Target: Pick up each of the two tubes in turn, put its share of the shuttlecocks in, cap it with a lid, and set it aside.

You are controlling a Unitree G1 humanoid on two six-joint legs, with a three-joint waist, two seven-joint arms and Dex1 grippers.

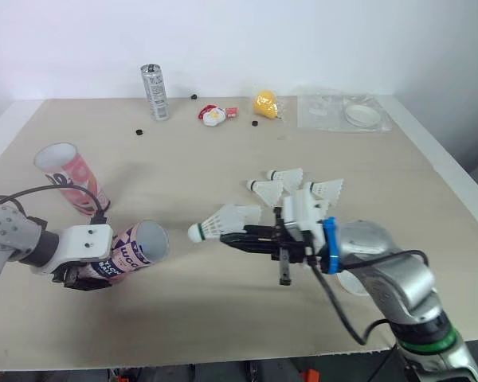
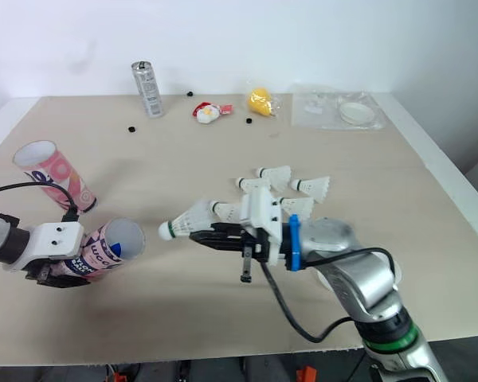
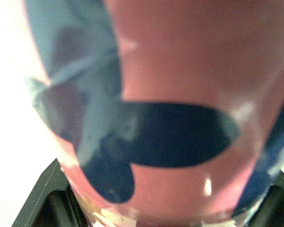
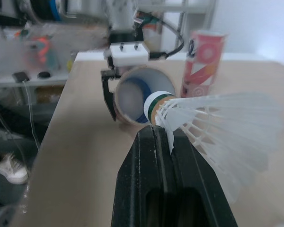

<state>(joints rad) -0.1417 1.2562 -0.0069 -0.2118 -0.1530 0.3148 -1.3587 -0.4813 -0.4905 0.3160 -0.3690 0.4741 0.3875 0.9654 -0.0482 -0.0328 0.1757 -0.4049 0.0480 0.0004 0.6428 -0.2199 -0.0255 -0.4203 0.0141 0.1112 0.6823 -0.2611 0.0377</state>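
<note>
Near the front of the table, the left gripper is clamped around a tube tipped on its side, open mouth facing the right gripper. That one's pinched tight on a shuttlecock by the feathers, cork just short of the mouth. Second tube stands further back, and the spare shuttlecocks lie behind the right gripper.

Bare desk lies open between the mouth of the held tube and the shuttlecock in the right claw. The 2nd tube stands near, behind the left claw. Loose shuttlecocks crowd just behind the right claw; a can stands well apart.
</note>
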